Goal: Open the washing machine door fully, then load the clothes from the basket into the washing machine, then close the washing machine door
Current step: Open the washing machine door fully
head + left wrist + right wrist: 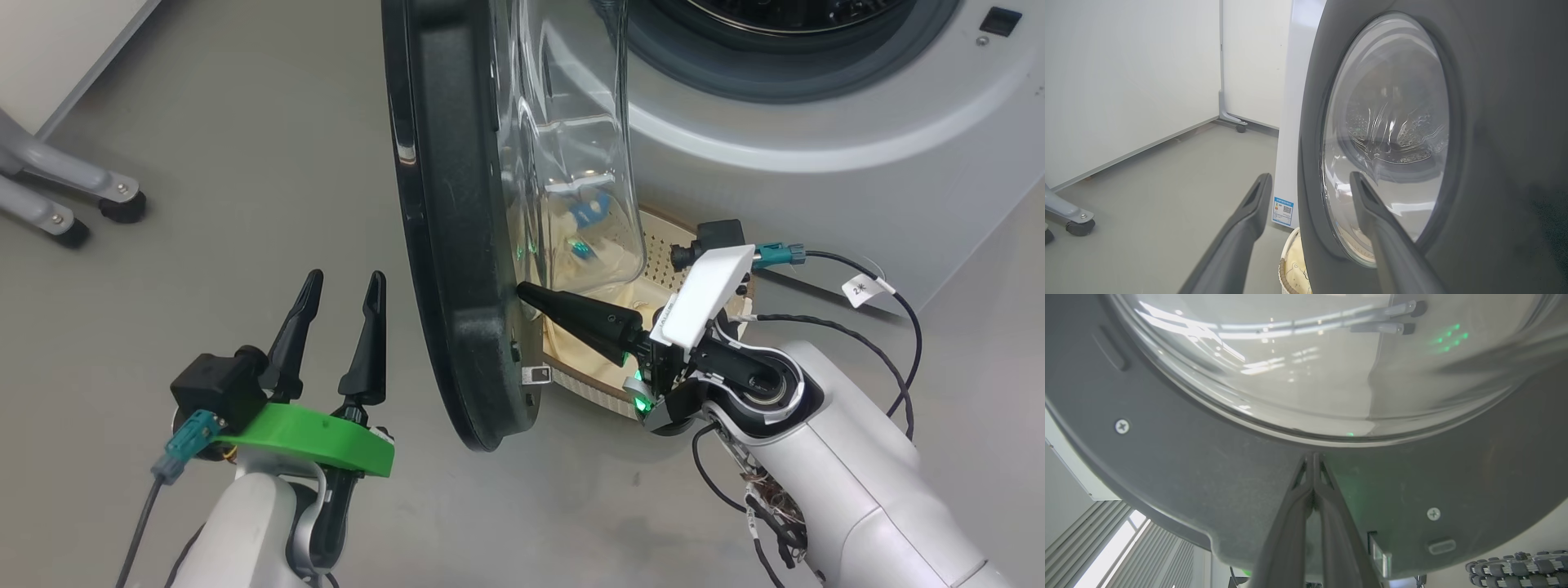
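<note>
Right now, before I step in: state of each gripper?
Left gripper: open, empty, by the washing machine door outer face.
Right gripper: shut, holding nothing, tips at the door's inner side.

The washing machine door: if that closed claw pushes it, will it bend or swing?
Likely swings stiffly: the washing machine door has a thick black frame. Its bulging glass bowl suggests weight. The shut right gripper, narrow-tipped, might skid.

head view looks steeply down on the washing machine door, edge-on at 12 o'clock. left wrist view faces its outer side, near; right wrist view its inner side, nearer.
</note>
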